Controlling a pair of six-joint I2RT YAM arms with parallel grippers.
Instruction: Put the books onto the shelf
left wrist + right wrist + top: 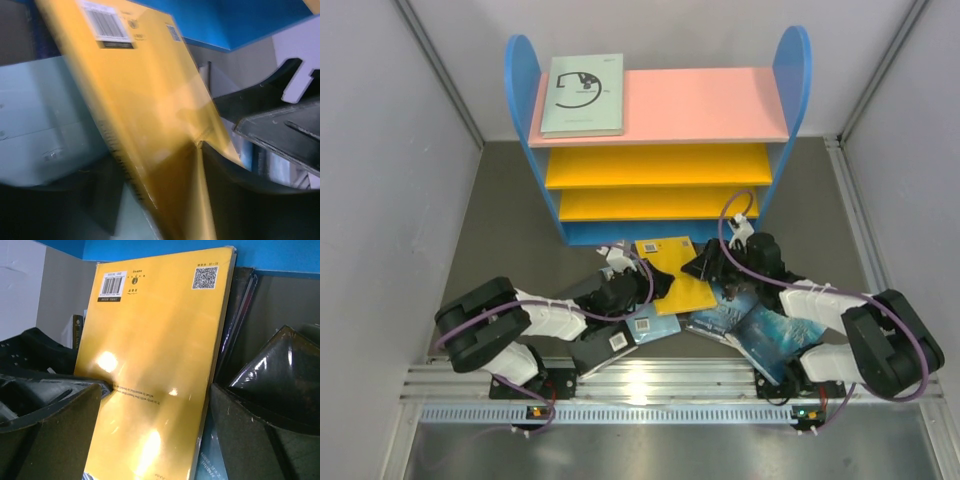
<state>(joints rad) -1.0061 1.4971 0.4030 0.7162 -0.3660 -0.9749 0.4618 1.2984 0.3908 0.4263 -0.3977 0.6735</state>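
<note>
Wide apart stand the fingers of the right claw (155,390), one on each side of the yellow book (676,278), which lies barcode side up on the worktop (515,235) just before the shelf (520,95). At that book's left edge the left claw (642,284) straddles it; whether it grips, I cannot tell. A pale grey-green book (583,95) lies flat on the pink top board (710,105); the other books (772,338) lie spread between the arms.
</note>
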